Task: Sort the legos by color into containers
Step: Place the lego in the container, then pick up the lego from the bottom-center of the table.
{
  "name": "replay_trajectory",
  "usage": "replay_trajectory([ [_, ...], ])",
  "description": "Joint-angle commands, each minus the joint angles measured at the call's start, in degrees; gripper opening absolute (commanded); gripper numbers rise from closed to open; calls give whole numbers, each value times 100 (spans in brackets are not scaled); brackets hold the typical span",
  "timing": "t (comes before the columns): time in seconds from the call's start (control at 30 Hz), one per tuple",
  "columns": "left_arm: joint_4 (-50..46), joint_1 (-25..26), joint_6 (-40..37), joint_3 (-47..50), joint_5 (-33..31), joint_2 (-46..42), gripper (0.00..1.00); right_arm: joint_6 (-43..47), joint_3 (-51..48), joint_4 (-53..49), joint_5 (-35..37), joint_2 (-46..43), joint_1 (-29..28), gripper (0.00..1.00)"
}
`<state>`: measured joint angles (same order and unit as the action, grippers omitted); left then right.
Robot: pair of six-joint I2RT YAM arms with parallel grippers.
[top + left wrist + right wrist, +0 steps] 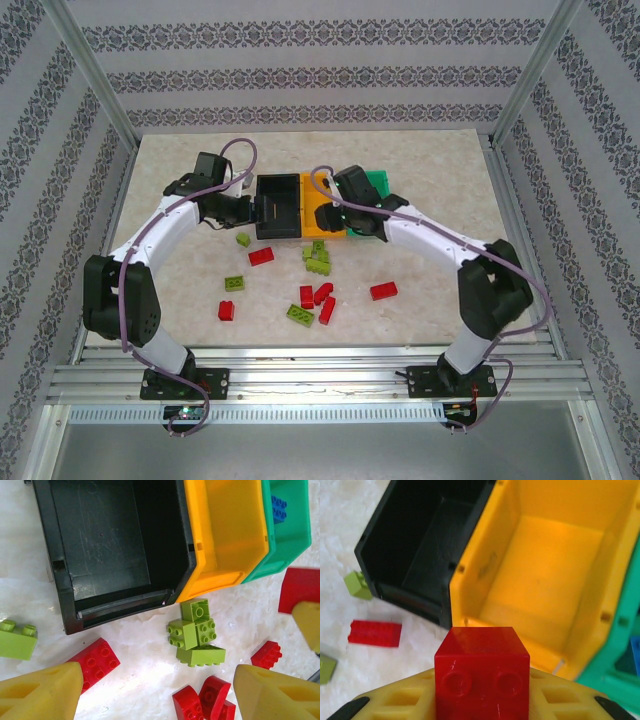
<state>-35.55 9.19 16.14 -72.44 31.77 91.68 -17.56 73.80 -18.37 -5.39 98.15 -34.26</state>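
Right fingers (395,700) being kept closed on red brick (481,672); brick being held by right gripper (481,705) at near rim of orange-yellow bin (545,570). Left gripper (157,695) being held wide open, nothing gripped, above lime green bricks (195,635) just beside black bin (115,545). Blue brick (278,507) being contained in green bin (292,535). Loose red bricks (383,291) being left scattered on table (450,160).

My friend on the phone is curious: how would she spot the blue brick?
On the table, a black bin, an orange-yellow bin and a green bin stand side by side. Inside the green bin lies the blue brick. The loose bricks are red or lime green, never blue.
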Motion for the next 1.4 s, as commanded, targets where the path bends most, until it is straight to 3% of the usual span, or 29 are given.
replay_trajectory([
  [0.0, -47, -77, -247, 47, -180, -126, 79, 145, 433, -30, 94, 505, 64, 38],
  [0.23, -75, -69, -310, 70, -281, -135, 79, 89, 863, -119, -33, 926, 66, 55],
  [0.43, -53, -49, -288, 83, -300, -150, 79, 8, 202, -22, -66, 297, -108, 56],
  [0.87, -1, -42, -234, 143, -337, -327, 79, -855, -2478, -61, -411, -1671, -757, 57],
  [1.17, 7, -41, -249, 127, -400, -358, 79, -1512, -3100, -351, -267, -2094, -1531, 58],
  [1.37, 31, -42, -269, 160, -496, -408, 79, -1676, -3264, -408, -135, -2246, -1704, 59],
])
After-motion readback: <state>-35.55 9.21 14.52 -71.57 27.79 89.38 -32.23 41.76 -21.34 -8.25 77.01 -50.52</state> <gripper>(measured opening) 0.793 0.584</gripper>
